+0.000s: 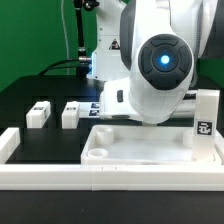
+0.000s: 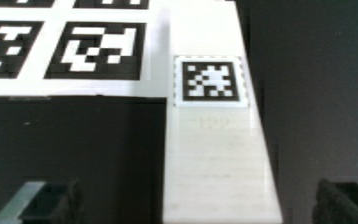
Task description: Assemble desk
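Beneath the wrist: leg (image 2: 211, 130) lying just beside marker board (image 2: 51, 50).
Gripper (image 2: 190, 200): released, jaws wide astride leg.
Risk: off-centre closing, perhaps skewing leg onto marker board.

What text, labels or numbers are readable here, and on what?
Words, brands, numbers: none readable in either view.
Black-and-white square tags, patterns only, no characters: one on the leg in the wrist view, several on the marker board, one on the upright leg in the exterior view, too small to make out.
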You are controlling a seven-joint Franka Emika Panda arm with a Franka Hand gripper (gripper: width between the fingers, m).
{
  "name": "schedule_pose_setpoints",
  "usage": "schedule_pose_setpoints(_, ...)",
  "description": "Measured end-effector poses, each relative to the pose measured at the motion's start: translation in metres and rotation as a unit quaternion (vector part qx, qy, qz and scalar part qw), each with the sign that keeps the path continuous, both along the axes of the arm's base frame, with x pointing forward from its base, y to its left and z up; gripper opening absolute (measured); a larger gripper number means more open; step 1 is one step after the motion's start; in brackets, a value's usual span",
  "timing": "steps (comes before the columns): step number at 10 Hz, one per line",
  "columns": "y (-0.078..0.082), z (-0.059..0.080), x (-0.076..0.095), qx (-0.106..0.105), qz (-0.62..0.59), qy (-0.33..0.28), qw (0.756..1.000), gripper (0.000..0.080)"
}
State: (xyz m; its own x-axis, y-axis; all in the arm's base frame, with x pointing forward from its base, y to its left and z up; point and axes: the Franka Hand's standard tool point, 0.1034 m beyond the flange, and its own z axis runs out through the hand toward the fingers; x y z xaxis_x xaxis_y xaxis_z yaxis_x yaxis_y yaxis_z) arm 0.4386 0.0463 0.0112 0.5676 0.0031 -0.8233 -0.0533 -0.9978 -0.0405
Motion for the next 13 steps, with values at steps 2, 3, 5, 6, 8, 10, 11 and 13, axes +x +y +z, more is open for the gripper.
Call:
schedule_pose_setpoints(2, 0.000, 0.000, 0.000, 0.000, 0.000, 0.000, 1.000, 0.0517)
schedule_pose_setpoints(3, 0.000, 0.000, 0.000, 0.000, 0.000, 0.000, 1.000, 0.0379)
schedule_pose_setpoints(5, 0.000, 0.000, 0.000, 0.000, 0.000, 0.000, 1.000, 0.0286)
schedule_pose_setpoints(6, 0.000, 0.000, 0.000, 0.000, 0.000, 0.000, 1.000, 0.0288)
schedule_pose_setpoints(8, 0.000, 0.000, 0.000, 0.000, 0.000, 0.000, 1.000, 0.0288)
schedule_pose_setpoints(10, -0.001, 0.004, 0.002, 0.001, 0.003, 0.001, 1.000, 0.0288)
schedule_pose_setpoints(11, -0.003, 0.028, 0.014, 0.014, 0.014, -0.007, 1.000, 0.0288)
schedule_pose_setpoints(13, -0.020, 0.084, 0.039, 0.035, 0.017, -0.042, 0.998, 0.0289)
